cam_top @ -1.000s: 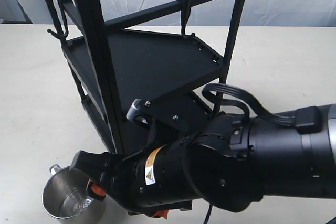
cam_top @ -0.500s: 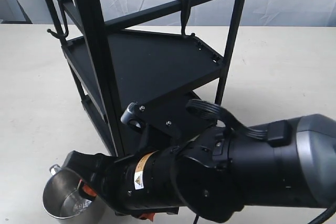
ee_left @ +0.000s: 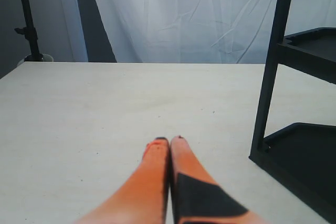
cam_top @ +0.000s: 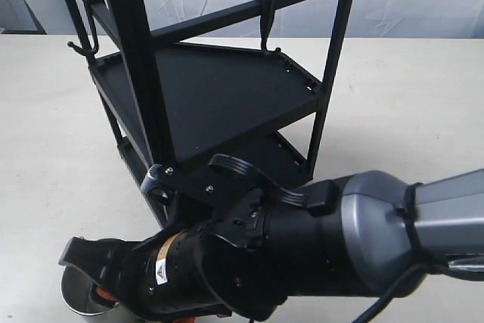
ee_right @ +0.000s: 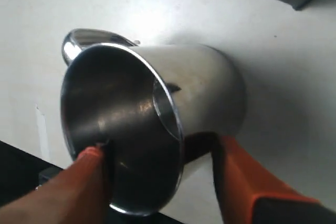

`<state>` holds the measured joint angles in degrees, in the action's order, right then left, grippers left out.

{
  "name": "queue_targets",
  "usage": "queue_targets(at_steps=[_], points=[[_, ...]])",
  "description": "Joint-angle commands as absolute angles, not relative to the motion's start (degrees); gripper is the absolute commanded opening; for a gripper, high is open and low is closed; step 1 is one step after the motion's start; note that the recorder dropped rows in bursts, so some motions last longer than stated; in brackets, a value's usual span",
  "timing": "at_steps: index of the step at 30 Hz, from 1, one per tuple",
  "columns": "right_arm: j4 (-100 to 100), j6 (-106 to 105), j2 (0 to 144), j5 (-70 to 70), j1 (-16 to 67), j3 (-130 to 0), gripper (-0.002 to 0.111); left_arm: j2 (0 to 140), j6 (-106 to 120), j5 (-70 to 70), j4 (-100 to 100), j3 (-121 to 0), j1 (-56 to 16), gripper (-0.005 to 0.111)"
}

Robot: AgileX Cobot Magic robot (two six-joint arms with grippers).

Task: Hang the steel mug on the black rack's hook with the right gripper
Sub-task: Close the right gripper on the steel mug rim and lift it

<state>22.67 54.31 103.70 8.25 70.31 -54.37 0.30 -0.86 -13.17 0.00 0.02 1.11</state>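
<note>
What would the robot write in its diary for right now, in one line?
right gripper: fingers straddle steel mug wall, one inside, one outside | mug on table | hook empty | left gripper: shut, idle

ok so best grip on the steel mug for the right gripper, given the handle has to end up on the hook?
Pinch the rim wall opposite the handle, one finger inside the mouth, one outside. The steel mug stands mouth-up with its loop handle on the far side from the right gripper, whose fingers straddle that near rim, so the handle stays free for the hook. Contact isn't clear yet.
</note>
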Motion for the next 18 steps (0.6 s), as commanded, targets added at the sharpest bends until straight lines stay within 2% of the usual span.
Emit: queue_targets(at_steps=[1, 2, 3, 10, 18], points=[[22.57, 53.92, 103.74, 9.74, 70.45, -54.72, 0.023, 0.0, -0.96, -13.24, 0.0, 0.0, 1.04, 0.001], [22.82, 53.92, 103.63, 9.88, 70.45, -54.72, 0.008, 0.0, -0.96, -13.24, 0.0, 0.0, 1.04, 0.001], [22.82, 53.92, 103.63, 9.88, 70.45, -54.72, -0.001, 0.0, -0.96, -13.24, 0.0, 0.0, 1.04, 0.001], [23.59, 53.92, 102.25, 12.14, 70.45, -54.72, -0.001, 0.0, -0.96, -13.24, 0.0, 0.0, 1.04, 0.001], [16.13, 53.92, 94.36, 15.62, 70.45, -54.61, -0.001, 0.0, -0.96, -13.24, 0.0, 0.0, 1.04, 0.001]])
